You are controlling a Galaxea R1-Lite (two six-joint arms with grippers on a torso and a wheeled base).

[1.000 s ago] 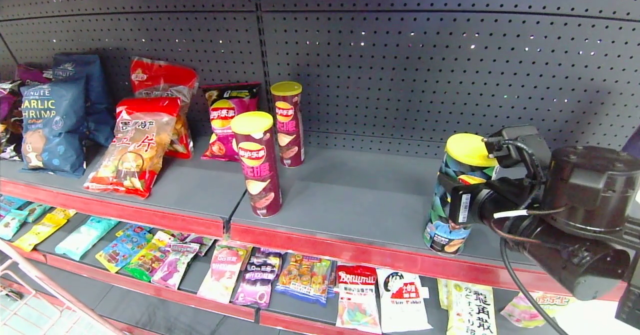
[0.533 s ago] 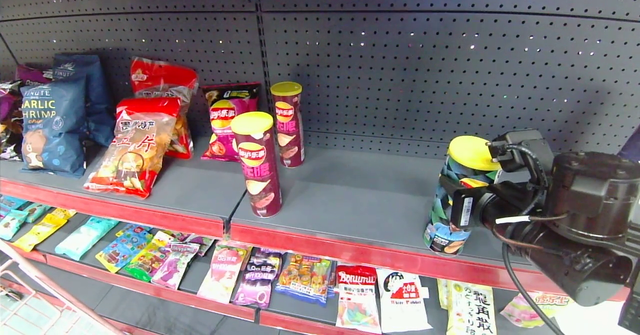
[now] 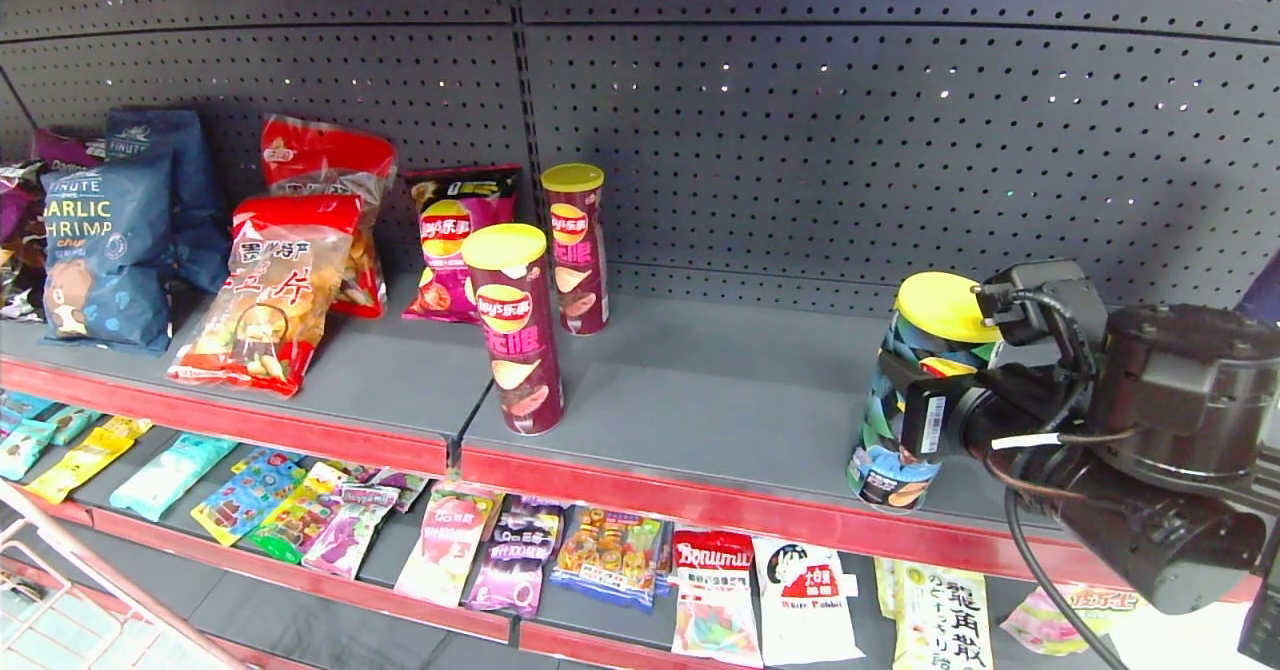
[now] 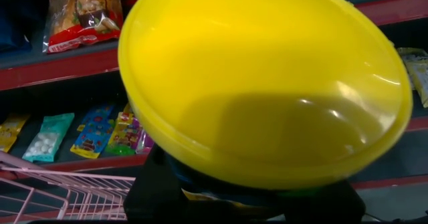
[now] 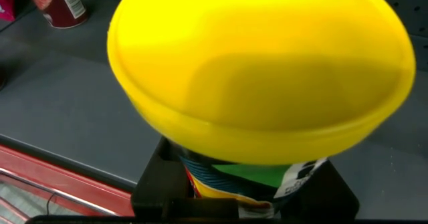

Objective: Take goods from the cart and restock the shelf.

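Upper shelf: snack bags bunched at the left end, two chip cans just right of them, front can near the edge, back can behind it. Far right, the lidded can is at the front edge inside the right gripper; flat packets lie in a row on the lower shelf underneath. The left gripper has a second can out in front of the lower shelf, cart nearby.
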